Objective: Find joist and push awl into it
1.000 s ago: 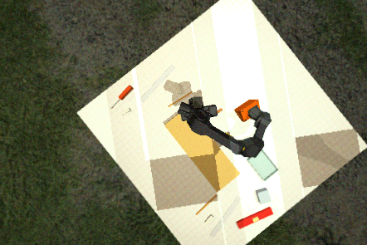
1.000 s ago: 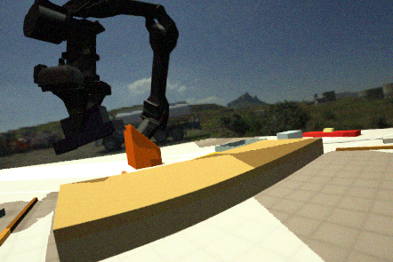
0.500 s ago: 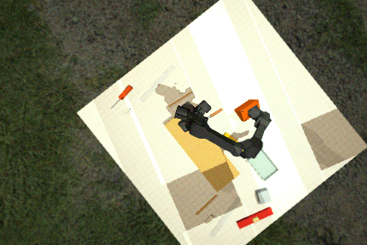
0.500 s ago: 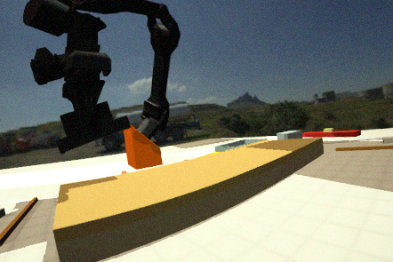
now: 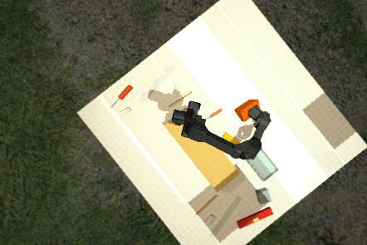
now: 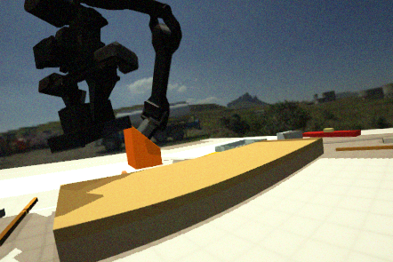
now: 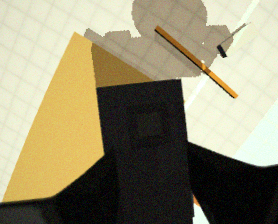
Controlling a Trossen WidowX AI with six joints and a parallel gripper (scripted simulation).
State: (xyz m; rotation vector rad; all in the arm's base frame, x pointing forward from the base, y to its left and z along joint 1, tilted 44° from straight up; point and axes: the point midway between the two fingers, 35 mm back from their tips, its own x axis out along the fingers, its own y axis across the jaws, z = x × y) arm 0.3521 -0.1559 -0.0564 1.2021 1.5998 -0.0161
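Observation:
The gripper (image 6: 87,100) is shut on the black, blocky stud finder (image 6: 86,123) (image 7: 145,112) and holds it above the near end of the yellow floor panel (image 5: 201,154) (image 6: 191,183) (image 7: 52,145). In the wrist view the stud finder covers part of the panel's end; in the top view the arm hides it. The greenish, see-through tray (image 5: 264,164) (image 6: 236,145) lies beyond the panel, near the arm's elbow. A small orange-handled tool (image 5: 216,113), which looks like the awl, lies beside the panel's end, with its thin shaft toward the gripper. The joist is not visible.
An orange block (image 5: 245,111) (image 6: 141,152) stands by the arm's base. A yellow piece (image 5: 228,137) is partly under the arm. A thin orange stick (image 5: 180,99) (image 7: 192,59) lies past the panel's end. A red-handled tool (image 5: 125,92), a grey block (image 5: 262,195) and a red level (image 5: 263,213) lie farther out.

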